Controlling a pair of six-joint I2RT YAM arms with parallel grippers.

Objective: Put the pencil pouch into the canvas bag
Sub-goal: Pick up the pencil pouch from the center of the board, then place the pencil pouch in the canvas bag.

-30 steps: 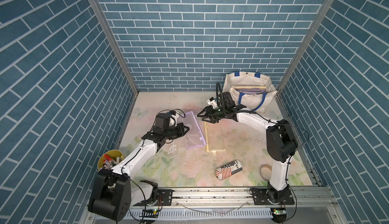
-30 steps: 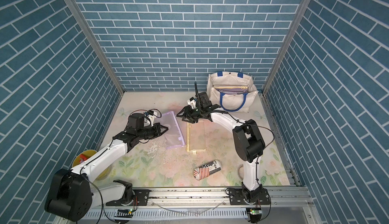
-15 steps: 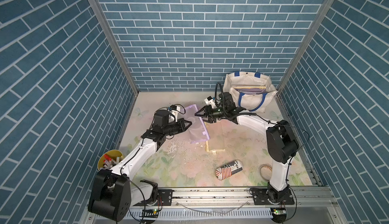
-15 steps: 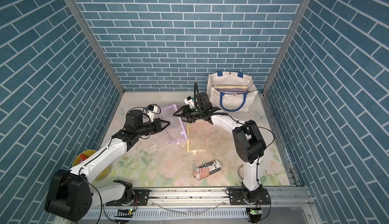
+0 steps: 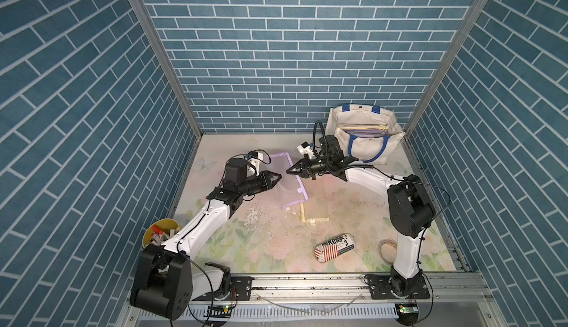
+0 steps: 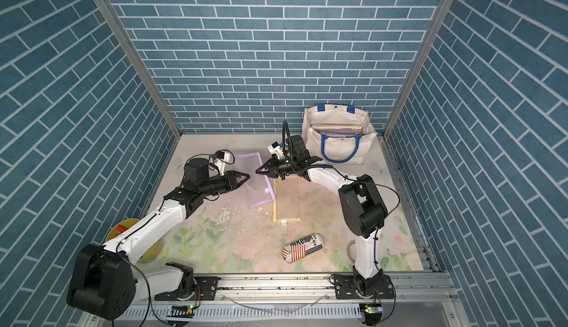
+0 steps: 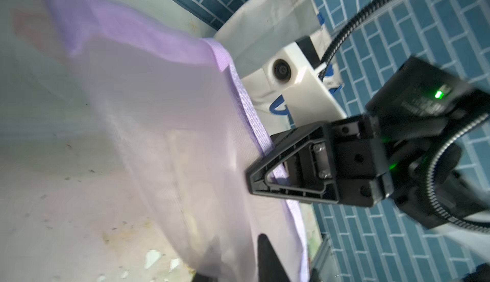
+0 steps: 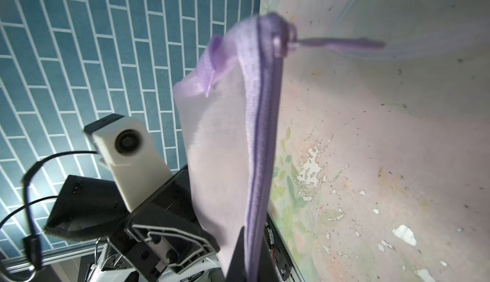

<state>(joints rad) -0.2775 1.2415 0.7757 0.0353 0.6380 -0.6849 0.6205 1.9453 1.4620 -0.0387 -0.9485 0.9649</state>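
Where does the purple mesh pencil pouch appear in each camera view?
Both top views: pencil pouch mid-table, between the two arms.
Left wrist view: it fills the middle.
Right wrist view: middle, zipper edge facing the camera.
Landmark: canvas bag, in both top views and left wrist view only.

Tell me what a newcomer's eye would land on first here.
A see-through purple pouch hangs mid-table, with the right gripper shut on its zipper edge and the left gripper close at its other side. Behind it, in the far right corner, stands a white canvas bag with blue handles. A flag-printed pouch lies at the front.
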